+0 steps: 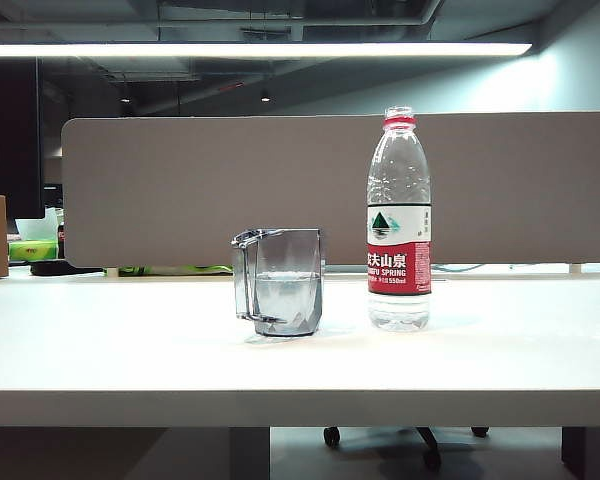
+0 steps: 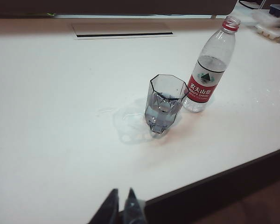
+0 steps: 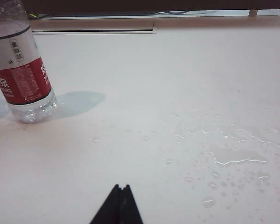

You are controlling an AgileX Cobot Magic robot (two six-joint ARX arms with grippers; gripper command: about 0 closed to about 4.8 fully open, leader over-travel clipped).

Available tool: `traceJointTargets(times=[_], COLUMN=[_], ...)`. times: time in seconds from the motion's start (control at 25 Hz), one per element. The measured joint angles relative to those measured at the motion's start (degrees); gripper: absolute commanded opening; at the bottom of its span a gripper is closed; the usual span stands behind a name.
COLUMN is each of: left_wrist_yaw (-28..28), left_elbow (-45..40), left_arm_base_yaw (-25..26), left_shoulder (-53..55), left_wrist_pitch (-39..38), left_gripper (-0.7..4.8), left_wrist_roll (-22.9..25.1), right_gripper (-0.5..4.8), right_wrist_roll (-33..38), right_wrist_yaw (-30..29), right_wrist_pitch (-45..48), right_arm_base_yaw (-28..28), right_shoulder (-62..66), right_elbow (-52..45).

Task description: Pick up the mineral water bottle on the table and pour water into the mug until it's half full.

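From my station, nearest to each wrist camera are the tools themselves. The left tool [image 2: 122,207] hangs over the near edge of the surface [image 2: 60,116], fingertips pressed together on nothing. The right tool [image 3: 119,205] is likewise closed and empty, above a wet patch of spilled droplets [image 3: 233,158].

Farther out stands the mug [image 1: 283,282], upright, handle toward the left side of the exterior view, with water [image 1: 285,290] reaching roughly half its height, so I judge the pour is essentially done. A thin puddle [image 2: 130,126] rings its base. It looks rigid, and slick where wet.

Just beside it, on the right and not touching, stands the mineral water bottle [image 1: 399,220], upright, uncapped, well clear of both tools. At least half of its water seems left, so I expect it to be bottom-heavy but easily crushed; thin plastic gives under pressure. If I had to take it again, I would close on the labelled waist, where the paper offers friction.

The label reads "NONGFU SPRING" under Chinese characters on red, with a green mountain logo above. The smaller print is too fine to read.
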Motion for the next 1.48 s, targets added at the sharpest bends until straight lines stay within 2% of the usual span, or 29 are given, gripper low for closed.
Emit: traceJointTargets(times=[0.04,0.12,0.16,0.2,0.24,0.28,0.32,0.36,0.4,0.48,0.6,0.72,1.0,1.2,1.48], left_wrist_yaw=[-0.24,-4.94,-9.31,-10.80,-12.57,-13.79,-15.47,-16.37,-19.52,-26.32,-33.66,-35.91,-35.01,-35.06,-35.06], left_elbow=[0.00,-0.33,-2.08,-4.02,-10.01,-13.29,-18.62,-21.35,-25.11,-29.14,-32.33,-34.23,-41.24,-41.51,-41.51], left_arm_base_yaw=[0.00,0.00,0.02,0.02,0.00,0.00,0.04,0.02,-0.09,-0.42,-3.76,-8.68,-9.99,-9.99,-9.99], left_shoulder=[0.00,-0.15,-1.51,-2.64,-4.22,-4.74,-6.78,-8.11,-10.32,-12.35,-14.32,-14.19,-14.14,-14.12,-14.12], left_wrist_pitch=[0.13,2.23,6.25,9.66,20.33,25.44,33.90,37.66,44.46,50.45,50.62,50.34,50.27,44.28,43.85], left_gripper=[0.21,0.21,0.21,0.21,0.21,0.21,0.21,0.21,0.21,0.21,0.21,0.21,0.21,0.21,0.21], left_wrist_roll=[0.17,1.99,3.28,3.74,3.89,3.89,3.85,3.69,2.25,-2.38,-6.99,-7.19,-7.37,-6.49,-6.47], right_gripper=[-0.01,-0.01,-0.01,-0.01,-0.01,-0.01,-0.01,-0.01,-0.01,-0.01,-0.01,-0.01,-0.01,-0.01,-0.01], right_wrist_roll=[0.00,0.00,0.00,0.00,0.00,0.00,0.00,0.00,0.00,0.00,0.00,0.00,0.00,0.00,0.00], right_wrist_yaw=[0.02,0.00,0.02,0.02,0.00,0.00,0.02,0.02,0.02,0.02,0.02,0.02,0.02,0.02,0.02], right_wrist_pitch=[0.00,0.02,-0.02,0.00,0.02,0.02,0.00,0.00,0.02,0.00,0.02,0.00,0.00,0.00,0.00], right_arm_base_yaw=[0.00,0.00,0.00,0.00,0.00,0.00,0.00,0.00,0.00,0.00,0.00,0.00,0.00,0.00,0.00], right_shoulder=[0.00,0.00,0.00,0.00,0.00,0.00,0.00,0.00,0.00,0.00,0.00,0.00,0.00,0.00,0.00], right_elbow=[0.00,0.00,0.00,0.00,0.00,0.00,0.00,0.00,0.00,0.00,0.00,0.00,0.00,0.00,0.00])
